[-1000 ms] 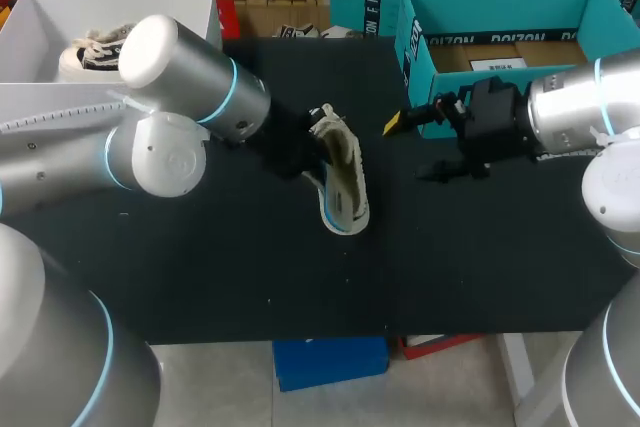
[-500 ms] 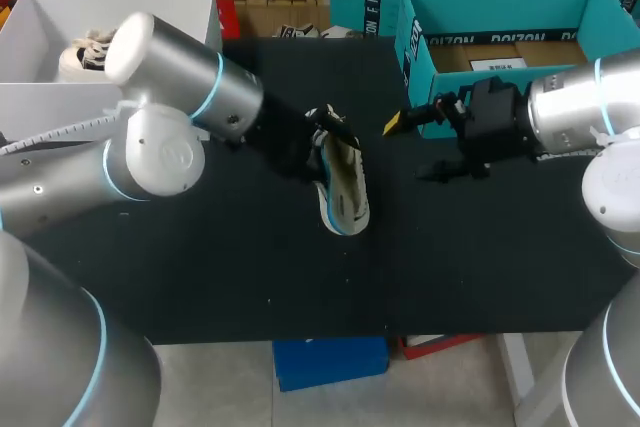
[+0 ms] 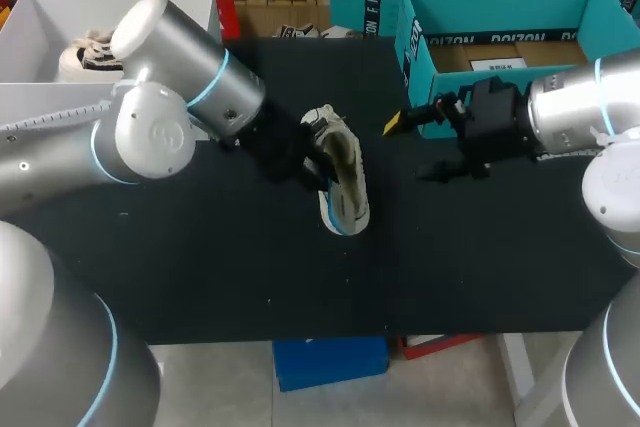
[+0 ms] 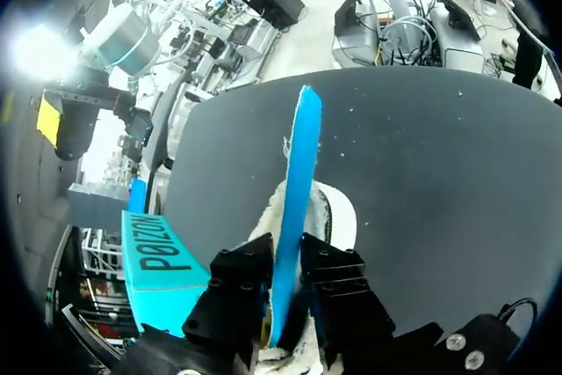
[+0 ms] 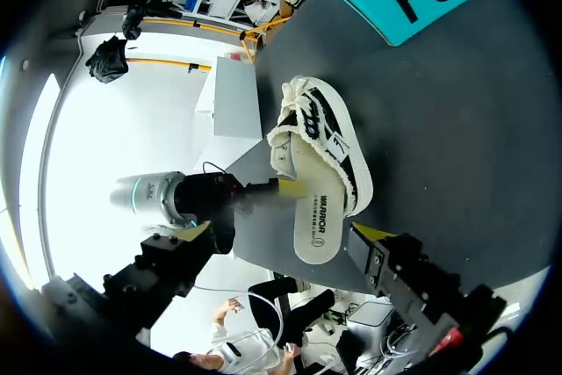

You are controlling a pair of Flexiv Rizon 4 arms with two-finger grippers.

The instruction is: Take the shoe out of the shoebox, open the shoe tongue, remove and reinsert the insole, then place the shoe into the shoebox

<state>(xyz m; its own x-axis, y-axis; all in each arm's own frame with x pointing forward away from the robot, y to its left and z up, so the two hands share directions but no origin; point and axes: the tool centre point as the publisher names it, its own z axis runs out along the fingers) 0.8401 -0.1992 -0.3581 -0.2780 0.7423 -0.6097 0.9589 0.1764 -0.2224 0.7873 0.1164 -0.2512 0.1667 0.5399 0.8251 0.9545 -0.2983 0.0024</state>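
While insole's (image 4: 292,208) clamped, shoe (image 3: 345,182) clears shoebox (image 3: 415,67).

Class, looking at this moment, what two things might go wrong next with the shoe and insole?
1. The left gripper pinches the thin blue insole edge-on; it may slip or buckle.
2. The shoe stands on its sole, and the open right gripper is apart from it, so the shoe may drag or tip.

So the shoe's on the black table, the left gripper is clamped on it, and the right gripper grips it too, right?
No: the head view shows the right gripper open and clear of the shoe, by the teal box. The shoe is on the black table, but the left gripper is clamped on the insole.
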